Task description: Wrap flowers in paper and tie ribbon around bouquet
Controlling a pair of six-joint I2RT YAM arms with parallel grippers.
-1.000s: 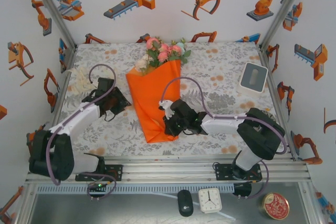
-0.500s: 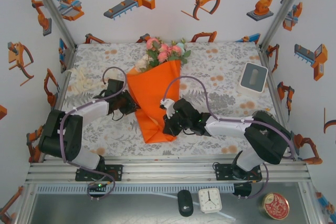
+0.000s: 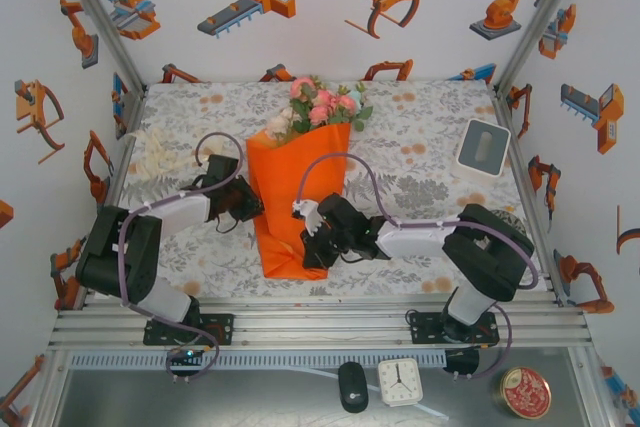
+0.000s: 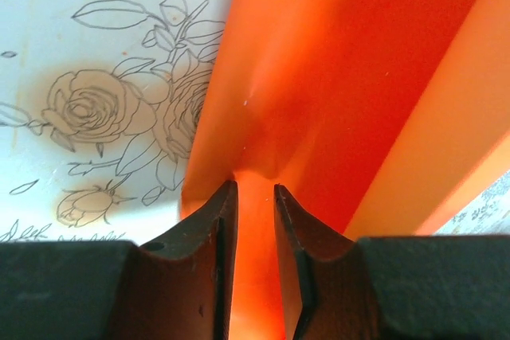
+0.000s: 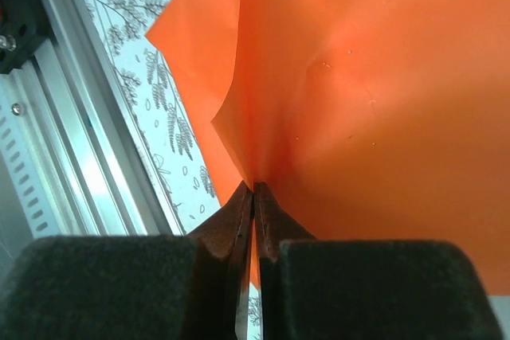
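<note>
The bouquet lies on the patterned table: pink and white flowers (image 3: 320, 103) top a cone of orange paper (image 3: 292, 182) whose narrow end points toward the near rail. My left gripper (image 3: 250, 202) sits at the cone's left edge, its jaws a little apart and over the paper (image 4: 319, 61), not gripping it, as the left wrist view of that gripper (image 4: 255, 187) shows. My right gripper (image 3: 312, 247) is at the cone's lower right, shut on a thin edge of the paper (image 5: 358, 93); the right wrist view of it (image 5: 254, 185) shows the pinch. The cream-white ribbon (image 3: 155, 157) lies heaped at the far left.
A white box (image 3: 482, 147) stands at the back right of the table. The aluminium rail (image 3: 320, 322) runs along the near edge, close below the cone's tip. A mouse (image 3: 352, 385), a clock (image 3: 399, 381) and a round tin (image 3: 525, 392) lie in front of it.
The left gripper moved right to the cone's edge and closed partway. The right gripper shifted slightly left with the paper, and the bouquet swung to lie straighter.
</note>
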